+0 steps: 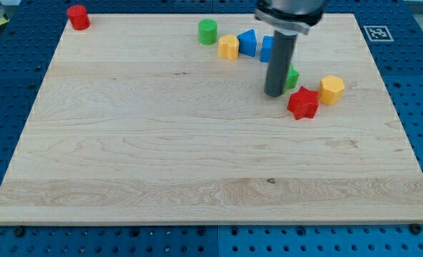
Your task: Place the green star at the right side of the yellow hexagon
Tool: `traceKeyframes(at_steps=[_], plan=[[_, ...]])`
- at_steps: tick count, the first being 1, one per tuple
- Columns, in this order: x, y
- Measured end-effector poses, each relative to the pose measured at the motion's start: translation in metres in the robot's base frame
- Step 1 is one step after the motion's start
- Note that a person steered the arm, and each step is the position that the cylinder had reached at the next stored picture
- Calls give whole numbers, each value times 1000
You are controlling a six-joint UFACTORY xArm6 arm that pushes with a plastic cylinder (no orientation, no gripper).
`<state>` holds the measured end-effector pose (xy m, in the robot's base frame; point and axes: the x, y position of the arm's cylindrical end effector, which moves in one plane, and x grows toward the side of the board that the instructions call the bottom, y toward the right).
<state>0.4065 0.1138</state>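
Tip touching green star, left of yellow hexagon; placement pending; no jaws fitted

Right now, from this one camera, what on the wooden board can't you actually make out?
- Small green block, camera view: my dark rod covers most of it, so its star shape cannot be confirmed.
- Blue block behind the rod: partly covered, shape unclear.
- My tip: whether it touches the green block cannot be told.
- Arm above the rod: cut off by the view's top.
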Motion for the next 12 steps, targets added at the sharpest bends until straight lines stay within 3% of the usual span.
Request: traceKeyframes(at_steps=[2,5,8,10,12], plan=[[-4,19],[-3,-37],[-44,14],[-33,65],[-51,72]])
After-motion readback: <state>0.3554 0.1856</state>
